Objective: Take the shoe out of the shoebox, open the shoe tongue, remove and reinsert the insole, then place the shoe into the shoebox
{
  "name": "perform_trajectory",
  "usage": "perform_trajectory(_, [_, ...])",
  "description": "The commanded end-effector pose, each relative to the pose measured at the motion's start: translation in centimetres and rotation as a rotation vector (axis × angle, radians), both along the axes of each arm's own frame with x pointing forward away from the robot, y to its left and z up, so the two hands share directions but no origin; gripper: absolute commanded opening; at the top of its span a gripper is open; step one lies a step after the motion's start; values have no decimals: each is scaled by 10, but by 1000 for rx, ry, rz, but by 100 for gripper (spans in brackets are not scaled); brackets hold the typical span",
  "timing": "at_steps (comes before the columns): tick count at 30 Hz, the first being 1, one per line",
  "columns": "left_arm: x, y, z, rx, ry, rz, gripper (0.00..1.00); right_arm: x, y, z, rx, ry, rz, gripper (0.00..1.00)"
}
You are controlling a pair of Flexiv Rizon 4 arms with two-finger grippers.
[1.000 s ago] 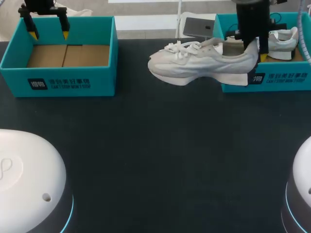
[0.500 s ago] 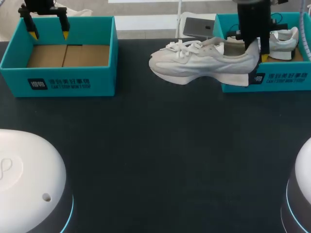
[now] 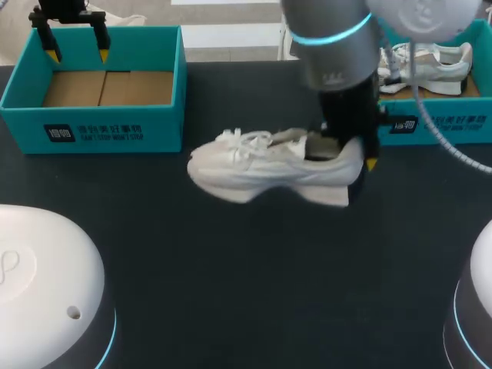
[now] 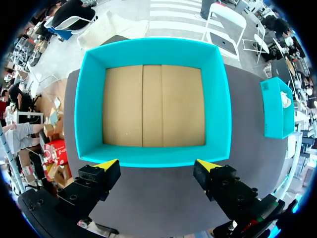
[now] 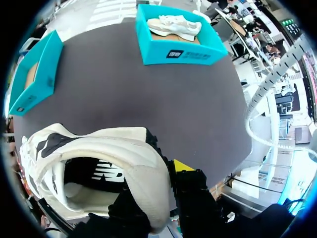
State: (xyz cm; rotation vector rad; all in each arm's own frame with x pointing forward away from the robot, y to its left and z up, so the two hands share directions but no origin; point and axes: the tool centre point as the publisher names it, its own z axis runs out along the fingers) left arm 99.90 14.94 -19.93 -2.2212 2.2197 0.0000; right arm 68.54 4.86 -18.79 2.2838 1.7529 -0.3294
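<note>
Right arm [image 3: 338,54] mid-table, right jaws clamping shoe [image 3: 261,165]; left jaws apart.

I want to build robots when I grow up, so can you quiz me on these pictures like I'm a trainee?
1. Which part of the lifted shoe does the right end effector grip? A toe, B laces, C heel.
2. True or false: the left end effector is shut on that shoe too.
3. How many shoes lie in the right shoebox?

Key: 1 C. 2 False, it is open over the other box. 3 One.
</note>
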Motion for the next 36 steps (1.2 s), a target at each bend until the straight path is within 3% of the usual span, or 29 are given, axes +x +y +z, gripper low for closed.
perform_trajectory(1, [0, 0, 0, 0, 0, 0, 100, -14, 25, -13, -66, -1, -15, 0])
perform_trajectory(6, [0, 0, 0, 0, 0, 0, 100, -19, 37, -43, -108, -14, -44, 0])
perform_trajectory(13, [0, 0, 0, 0, 0, 0, 100, -21, 46, -99, -39, 4, -27, 0])
perform_trajectory(21, [0, 0, 0, 0, 0, 0, 100, -19, 62, -133, -4, -24, 22, 0])
perform_trajectory(36, [0, 0, 0, 0, 0, 0, 100, -6, 61, -181, -30, -75, 93, 0])
